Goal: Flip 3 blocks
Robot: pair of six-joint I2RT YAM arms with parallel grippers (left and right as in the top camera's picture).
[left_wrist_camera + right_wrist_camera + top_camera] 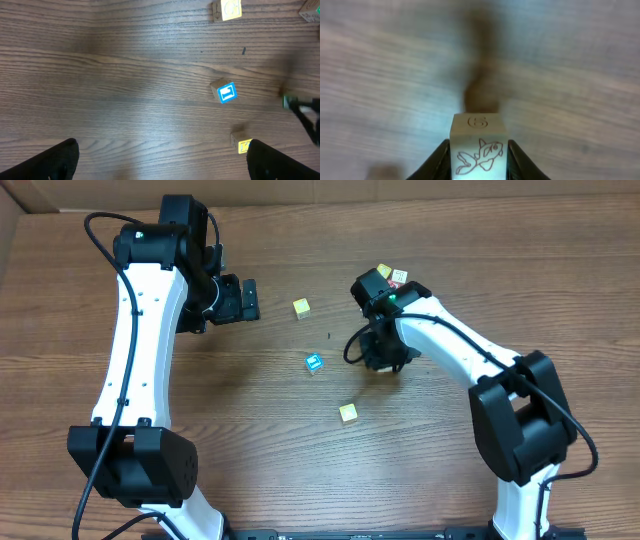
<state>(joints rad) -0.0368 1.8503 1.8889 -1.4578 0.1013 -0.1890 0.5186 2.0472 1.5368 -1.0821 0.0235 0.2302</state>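
whitish block [479, 145], fish-marked, tight in right pincer [479, 165] — left pincer [162, 162] spread wide over wooden table [100, 75]

Overhead view: desk [300, 480] is lit brightly and evenly from above; a soft, diffuse shadow is cast beside the left arm [135, 330]; focus is sharp throughout. Left wrist view: wood grain and blue-framed block [226, 93] are rendered crisply; left jaws at the lower corners are blurred. Right wrist view: desk is smeared and out of focus; only the whitish block [478, 147] is sharp, with a dark blurred shadow behind it.
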